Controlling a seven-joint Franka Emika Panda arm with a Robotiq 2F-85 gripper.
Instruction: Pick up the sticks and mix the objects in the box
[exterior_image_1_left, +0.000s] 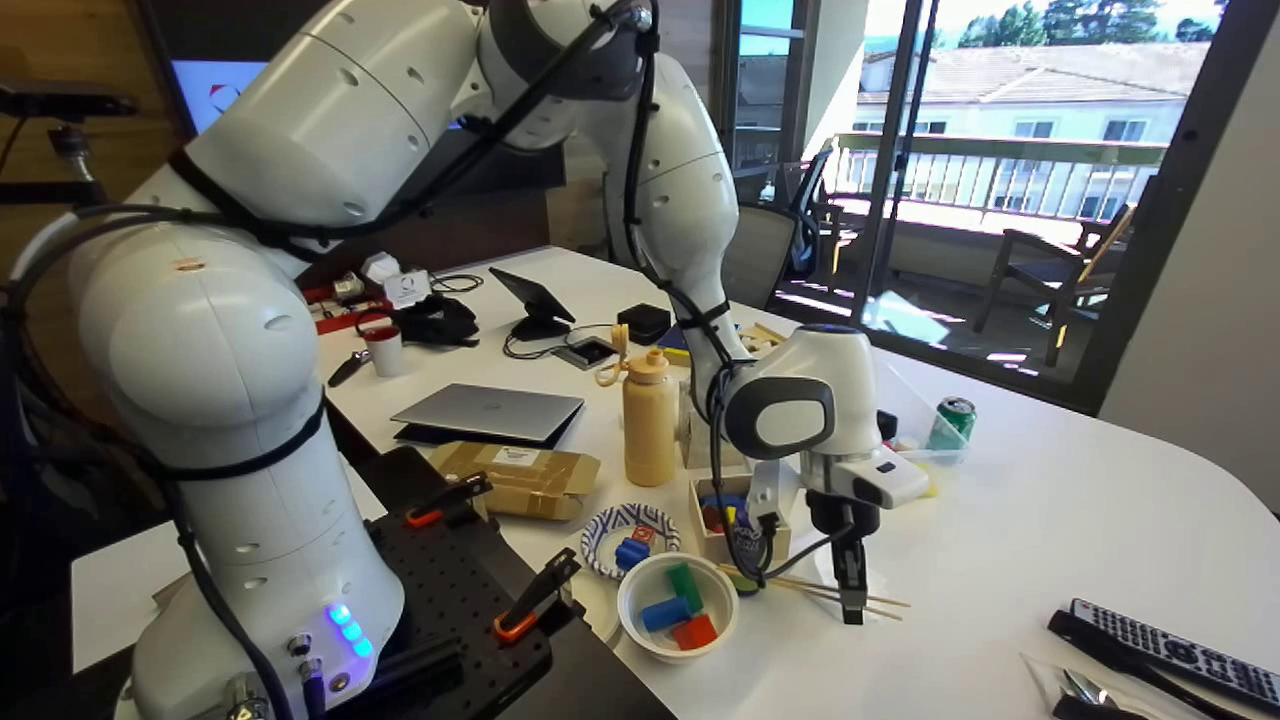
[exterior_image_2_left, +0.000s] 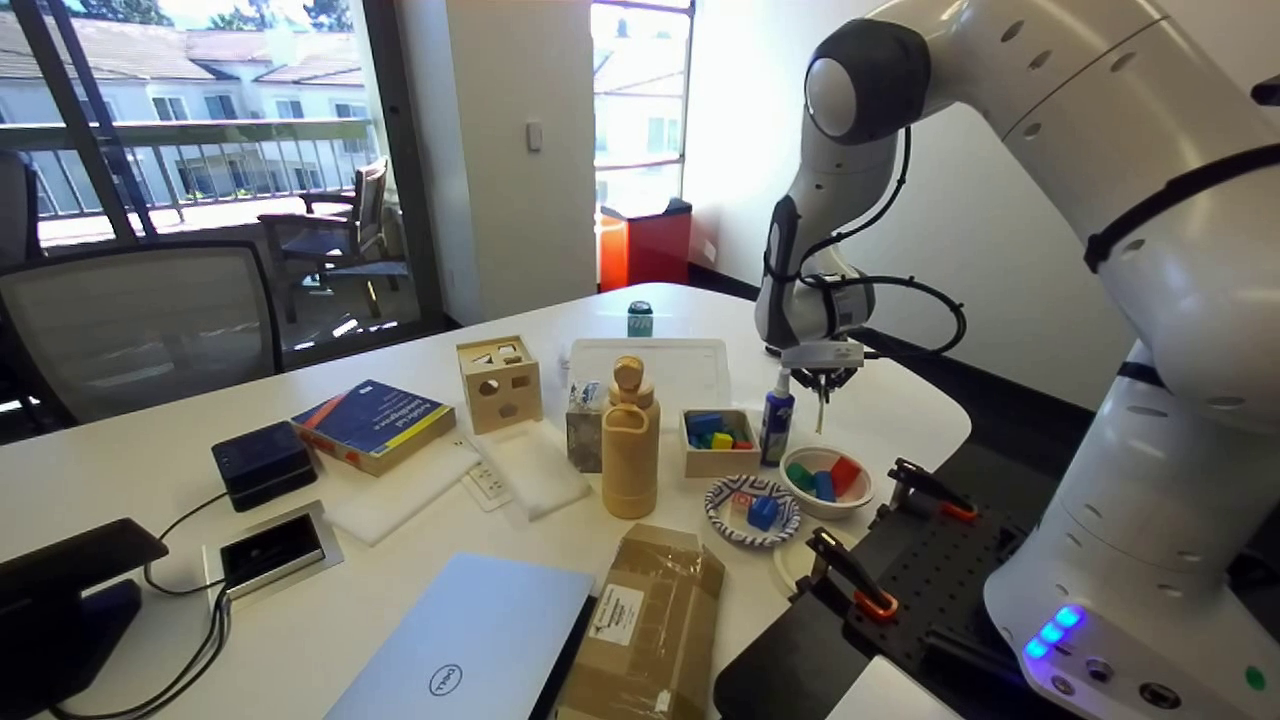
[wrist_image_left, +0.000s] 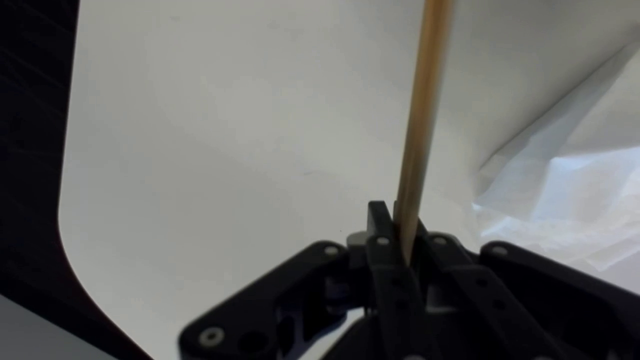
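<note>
The sticks are thin, light wooden rods, close together. My gripper is shut on them, low over the table; I cannot tell whether they touch it. In the wrist view the sticks run up and away from between the fingertips. In an exterior view their end hangs below the gripper. The round white bowl stands beside the gripper, toward the robot base; it also shows in an exterior view. It holds a green piece, a blue piece and a red piece.
A blue-patterned dish and a small box of coloured blocks stand near the bowl. A spray bottle and a tall tan bottle rise close by. Crumpled white paper lies near the gripper. A remote lies farther off.
</note>
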